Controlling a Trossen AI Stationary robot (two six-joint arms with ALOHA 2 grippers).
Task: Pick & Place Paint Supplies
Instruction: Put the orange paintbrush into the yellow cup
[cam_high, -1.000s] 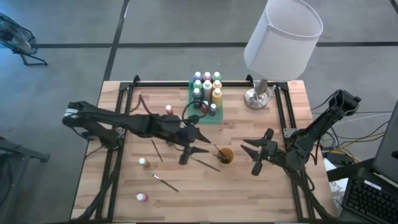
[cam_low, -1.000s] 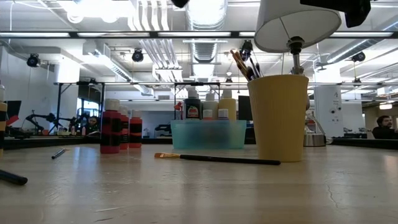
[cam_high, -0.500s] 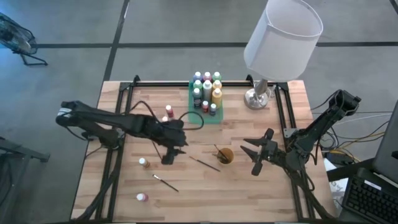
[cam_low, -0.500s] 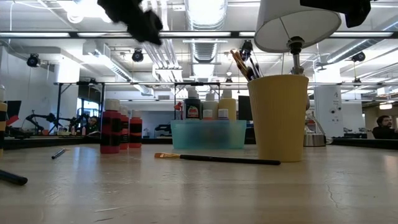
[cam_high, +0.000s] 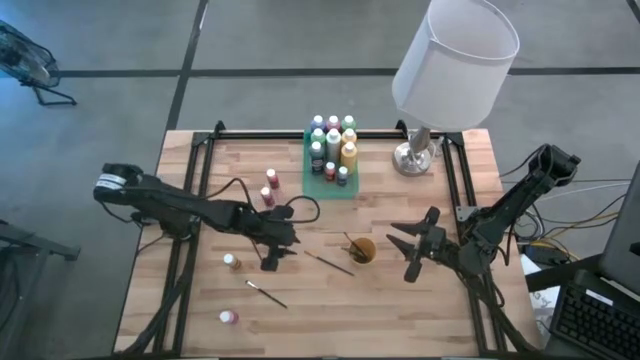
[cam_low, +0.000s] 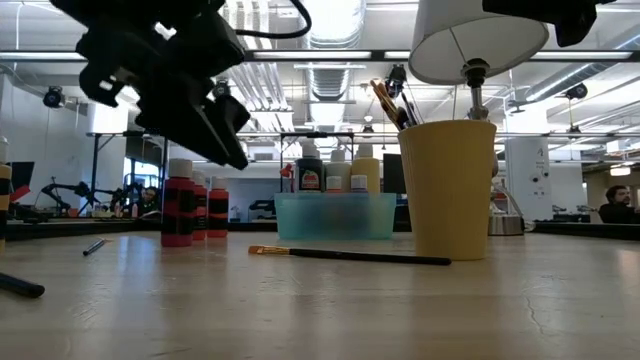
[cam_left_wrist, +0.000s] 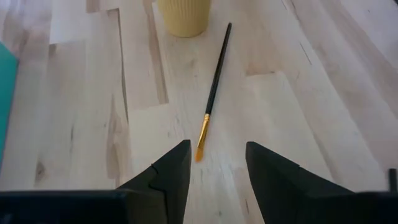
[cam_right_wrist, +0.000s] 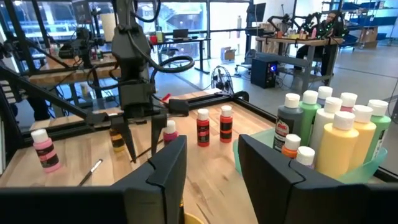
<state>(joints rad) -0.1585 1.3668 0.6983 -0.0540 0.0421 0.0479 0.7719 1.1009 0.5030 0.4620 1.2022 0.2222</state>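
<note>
On the wooden surface (cam_high: 400, 300) the green tray (cam_high: 312, 182) already carries most of the paint bottles (cam_high: 333, 140) and the yellow cup (cam_high: 362, 250) some brushes, so the step in hand looks like fetching the loose paintbrush (cam_left_wrist: 213, 87) that lies flat just beside the cup. The left tool (cam_left_wrist: 216, 168) hovers above the brush's orange tip with its fingers parted and empty, touching nothing; the next move calls for lowering so the thin handle sits between them, then closing. The right tool (cam_right_wrist: 211, 171) waits near the surface's right edge, parted and empty too.
</note>
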